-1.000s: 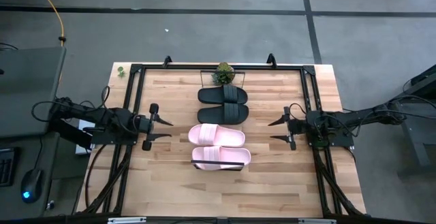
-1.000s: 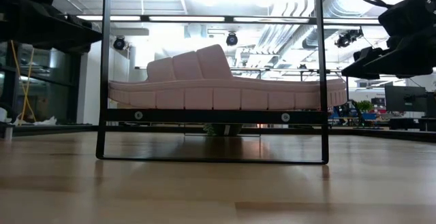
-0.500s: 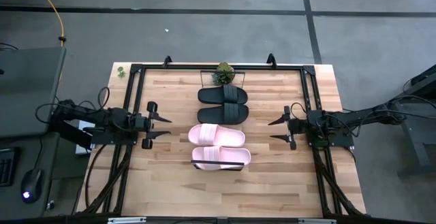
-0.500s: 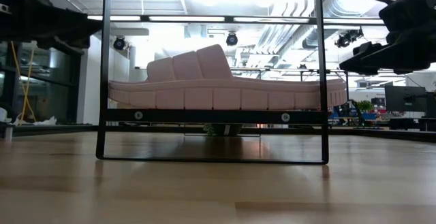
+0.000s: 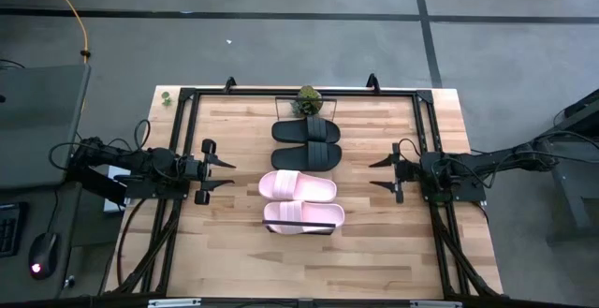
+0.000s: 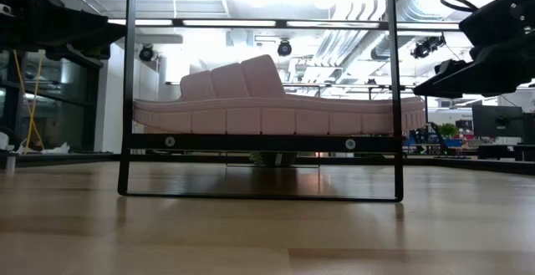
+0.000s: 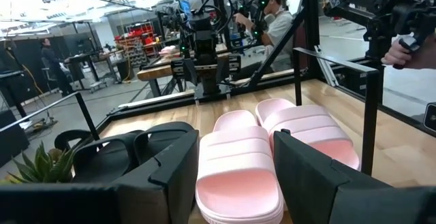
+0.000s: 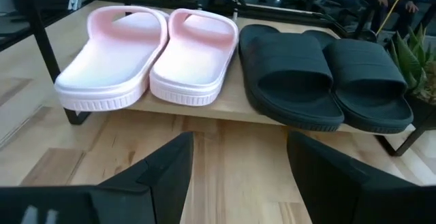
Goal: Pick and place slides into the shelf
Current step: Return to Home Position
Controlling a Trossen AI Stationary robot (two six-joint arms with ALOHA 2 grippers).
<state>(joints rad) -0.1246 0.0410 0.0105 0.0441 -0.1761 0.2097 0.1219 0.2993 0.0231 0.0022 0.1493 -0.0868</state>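
At the bottom of the low view, the pale plank tabletop spreads smooth and faintly glossy. On it stands the shelf, seen end-on, with thin black metal uprights and a dark crossbar carrying two small bolts. Resting on that end is the nearer of the pink slides, made of matte, soft-looking foam. Its sole edge is cut in vertical ribs and its wide strap humps up in three panels. In the high view, all four slides lie flat on the shelf in one column at the centre of the frame. The pale pink pair sits side by side in the lower part. The black slides, the same rounded shape but dull and dark, sit side by side just above. Above them is a small spiky green plant. The left gripper hangs at left-centre and the right gripper at right-centre. Both are apart from the shelf with their jaws part open.
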